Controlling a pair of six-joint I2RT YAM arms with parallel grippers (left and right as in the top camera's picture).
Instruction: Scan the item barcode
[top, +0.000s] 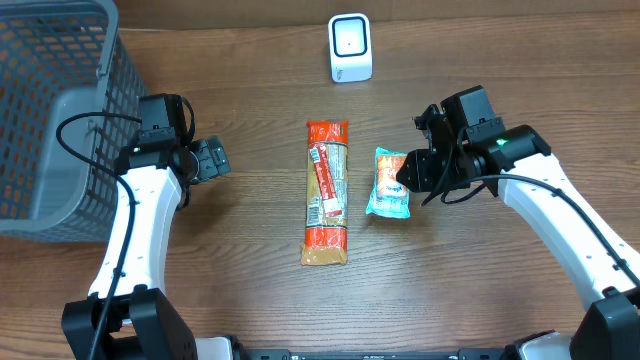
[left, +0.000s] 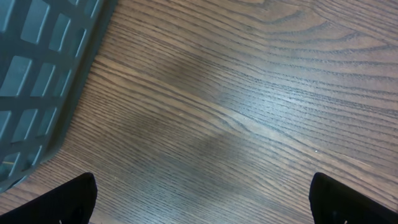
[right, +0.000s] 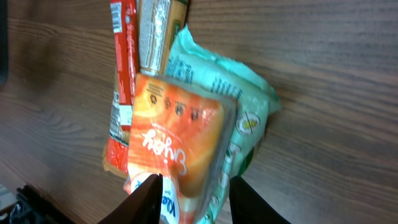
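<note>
The right gripper (right: 196, 202) is hovering part open above the teal-and-orange snack packet (top: 388, 184). The packet is lying just right of the bench's middle, beside a long orange pack (top: 326, 192). A white scanner (top: 350, 47) is standing at the far edge. The left gripper (top: 214, 158) is hovering wide open by the grey basket (top: 60, 110).

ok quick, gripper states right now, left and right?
Left gripper: open, holding nothing.
Right gripper: part open above the snack pouch, holding nothing.
</note>
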